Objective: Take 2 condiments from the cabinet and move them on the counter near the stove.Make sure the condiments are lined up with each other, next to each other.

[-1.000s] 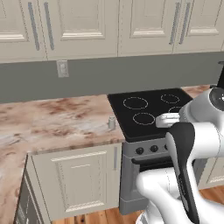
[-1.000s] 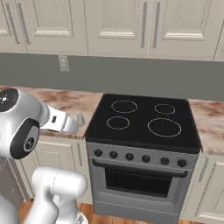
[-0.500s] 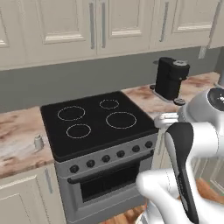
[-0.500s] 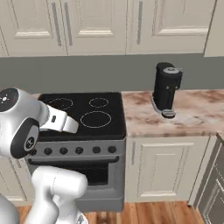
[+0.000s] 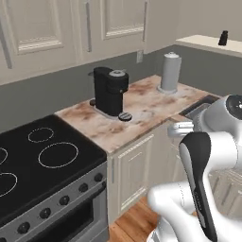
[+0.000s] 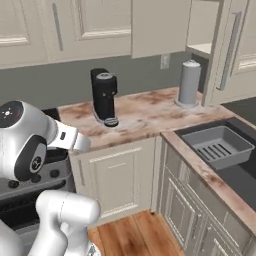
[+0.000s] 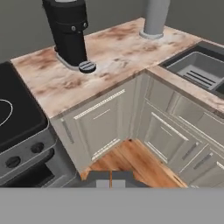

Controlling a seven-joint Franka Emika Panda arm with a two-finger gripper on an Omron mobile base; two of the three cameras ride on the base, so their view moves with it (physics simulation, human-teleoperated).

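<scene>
- At the far left we see the black glass stove (image 5: pixel 42 160) with white ring burners, its steel front carrying a row of round knobs above the oven door; in the hand view its corner (image 7: pixel 15 118) sits at the left edge.
- Just right of the stove runs the pinkish-beige stone counter (image 5: pixel 142 116) with reddish-brown veins and a thick edge; it also shows in the right base view (image 6: pixel 145 117) and the hand view (image 7: pixel 109 61).
- On that counter we find a black coffee machine (image 5: pixel 110 90) standing upright on a small grey base, near the stove side; it appears again in the right base view (image 6: pixel 104 95) and the hand view (image 7: pixel 69 33).
- Further right on the counter stands a tall pale grey cylinder (image 5: pixel 170 72), upright near the back wall, well apart from the coffee machine (image 6: pixel 189 83) (image 7: pixel 154 17).
- Right of it the counter turns a corner, where a dark grey ribbed sink (image 6: pixel 217 145) is set into it (image 7: pixel 197 65).
- High at the right we see the cream-beige cabinet shelf (image 5: pixel 208 44), and one condiment, a small black shaker bottle with a tapered top (image 5: pixel 223 38), stands upright on it.
- Our gripper (image 7: pixel 111 179) shows at the bottom of the hand view, its jaws pressed together with nothing between them, hanging above the wooden floor (image 7: pixel 131 164) before the cream lower cabinet doors (image 7: pixel 103 122).
</scene>
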